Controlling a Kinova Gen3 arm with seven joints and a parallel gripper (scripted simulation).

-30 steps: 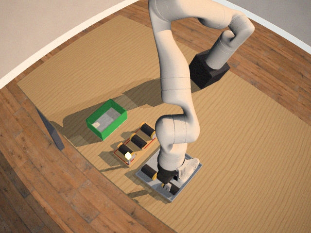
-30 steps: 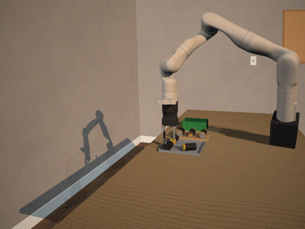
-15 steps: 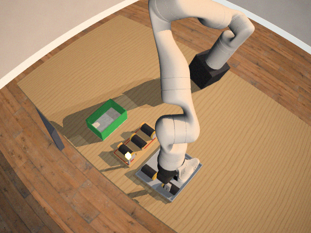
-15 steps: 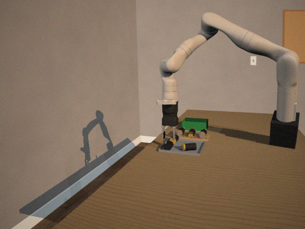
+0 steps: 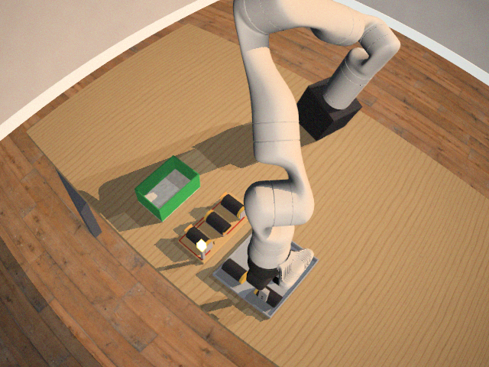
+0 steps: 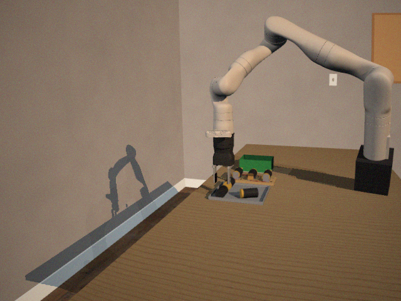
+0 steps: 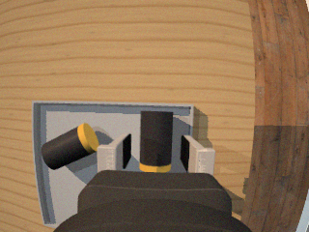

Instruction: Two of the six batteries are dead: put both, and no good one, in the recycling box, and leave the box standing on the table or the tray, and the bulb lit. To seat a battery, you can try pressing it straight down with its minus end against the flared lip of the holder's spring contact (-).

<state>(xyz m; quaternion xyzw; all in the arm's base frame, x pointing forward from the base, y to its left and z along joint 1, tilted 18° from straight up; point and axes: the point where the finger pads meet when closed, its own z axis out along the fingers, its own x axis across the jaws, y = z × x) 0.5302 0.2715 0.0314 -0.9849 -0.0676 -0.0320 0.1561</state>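
Your gripper (image 5: 270,285) (image 6: 222,182) (image 7: 155,146) stands wide, nothing held, above the grey tray (image 5: 293,291) (image 6: 237,201) (image 7: 113,104). The battery (image 5: 273,297) (image 6: 222,190) (image 7: 155,137) lies inside the tray, below and lengthwise between your fingertips (yellow end nearer the palm in the wrist view).

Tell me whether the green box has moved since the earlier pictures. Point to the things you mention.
No. The green box (image 5: 180,199) (image 6: 256,164) sits in the same spot beside the battery holder (image 5: 221,245) (image 6: 271,182).
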